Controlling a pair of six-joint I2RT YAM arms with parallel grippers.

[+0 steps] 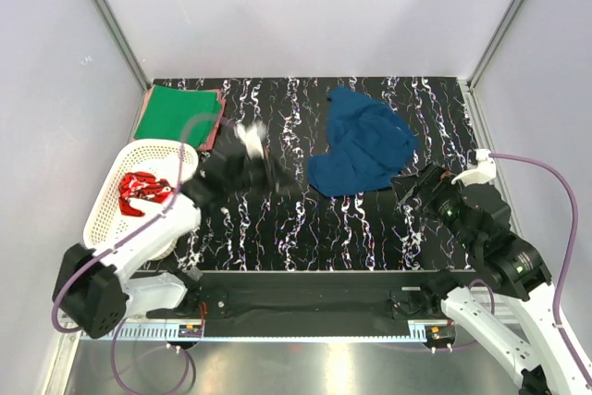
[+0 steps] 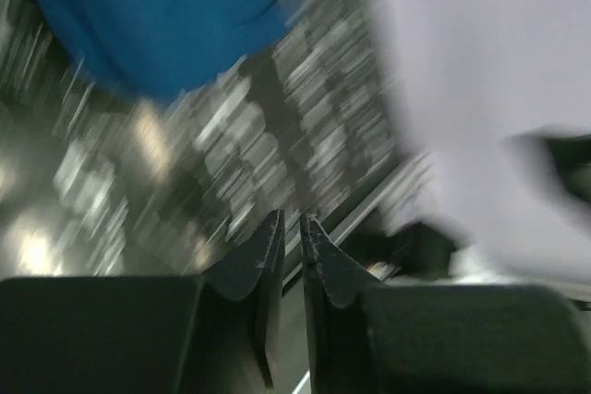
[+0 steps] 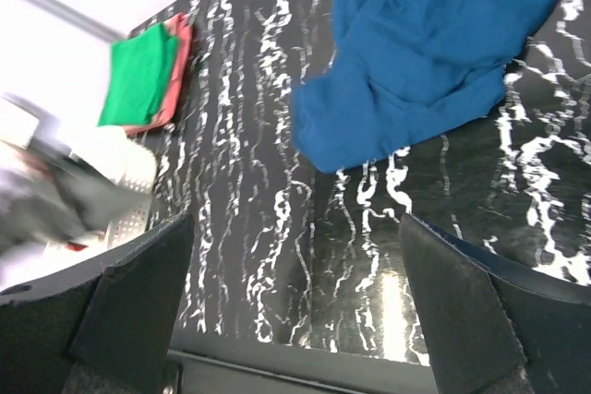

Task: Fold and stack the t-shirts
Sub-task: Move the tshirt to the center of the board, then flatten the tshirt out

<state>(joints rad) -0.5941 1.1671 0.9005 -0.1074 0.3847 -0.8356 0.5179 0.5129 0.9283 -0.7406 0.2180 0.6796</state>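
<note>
A crumpled dark blue t-shirt [image 1: 361, 141] [image 3: 434, 43] lies on the right half of the table, and it fills the top left of the left wrist view [image 2: 157, 16]. A folded green t-shirt [image 1: 178, 113] [image 3: 138, 76] rests on a folded reddish-pink one [image 1: 218, 117] [image 3: 182, 53] at the far left corner. A red t-shirt with white print [image 1: 143, 191] sits in the basket. My left gripper [image 1: 277, 180] [image 2: 291, 223] is motion-blurred over the table's middle, its jaws a thin slit apart with nothing between them. My right gripper [image 1: 407, 191] [image 3: 295, 228] hangs wide open and empty just near of the blue shirt.
A white lattice basket [image 1: 106, 201] [image 3: 129, 173] stands at the left edge of the black marbled table [image 1: 296, 219]. Grey walls close in the table on three sides. The arms' base rail runs along the near edge.
</note>
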